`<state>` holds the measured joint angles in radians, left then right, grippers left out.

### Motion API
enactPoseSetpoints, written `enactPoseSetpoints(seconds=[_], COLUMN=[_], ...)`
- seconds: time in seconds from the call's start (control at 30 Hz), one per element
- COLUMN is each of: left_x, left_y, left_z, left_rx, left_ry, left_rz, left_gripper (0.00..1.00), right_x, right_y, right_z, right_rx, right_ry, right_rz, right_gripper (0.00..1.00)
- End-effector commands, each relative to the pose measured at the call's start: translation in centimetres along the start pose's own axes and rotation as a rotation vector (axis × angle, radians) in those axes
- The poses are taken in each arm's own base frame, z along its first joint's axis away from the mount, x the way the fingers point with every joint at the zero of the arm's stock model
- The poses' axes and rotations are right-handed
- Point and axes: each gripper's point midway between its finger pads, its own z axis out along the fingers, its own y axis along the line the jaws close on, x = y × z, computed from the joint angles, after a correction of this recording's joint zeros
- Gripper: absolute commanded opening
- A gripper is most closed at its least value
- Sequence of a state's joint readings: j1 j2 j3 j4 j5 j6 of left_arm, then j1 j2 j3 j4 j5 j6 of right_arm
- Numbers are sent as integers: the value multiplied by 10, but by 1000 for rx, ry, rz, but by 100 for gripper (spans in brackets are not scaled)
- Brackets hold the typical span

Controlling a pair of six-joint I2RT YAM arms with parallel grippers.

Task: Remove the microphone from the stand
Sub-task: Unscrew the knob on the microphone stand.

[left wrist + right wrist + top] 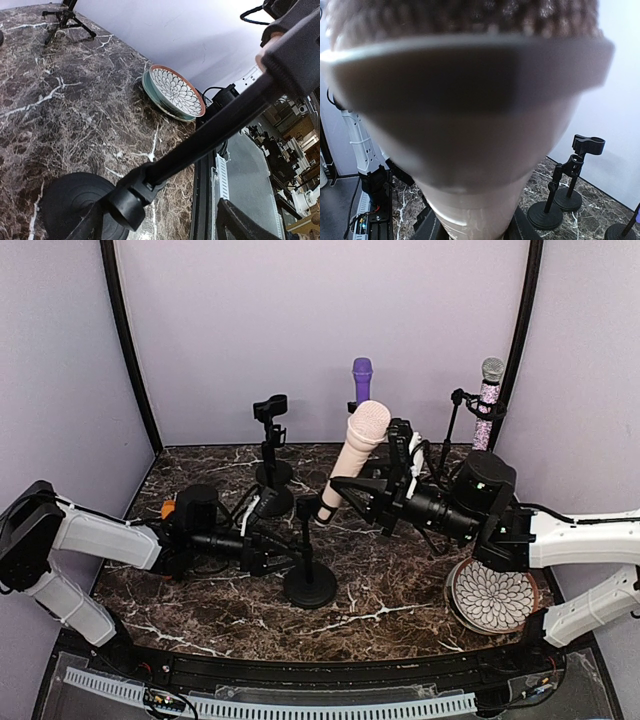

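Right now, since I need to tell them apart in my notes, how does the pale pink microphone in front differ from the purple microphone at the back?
The pale pink microphone is tilted; the purple microphone stands upright. The right tool grips the pink one; no tool touches the purple one. The pink one is mid-table, the purple one by the back wall. Both point heads upward.

Floral plate [493, 597] near right edge; purple microphone [362, 375], glittery microphone [489, 400] at back.
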<state>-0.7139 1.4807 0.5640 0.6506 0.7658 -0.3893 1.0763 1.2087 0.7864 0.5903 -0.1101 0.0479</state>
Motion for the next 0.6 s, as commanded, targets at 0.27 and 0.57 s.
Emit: enactPoseSetpoints(seconds=[0.27,0.57], left_x=[-39,-46], left_y=[11,20], left_z=[-12,-8], left_rx=[-63,-124], left_ry=[-113,-84], left_rz=[-116,-148], left_gripper=[57,45], right_x=[-5,2], right_y=[2,2], right_z=[-6,1], right_rx=[-20,-28], right_ry=[-23,-6], right_rz=[26,31], right_gripper=[20,19])
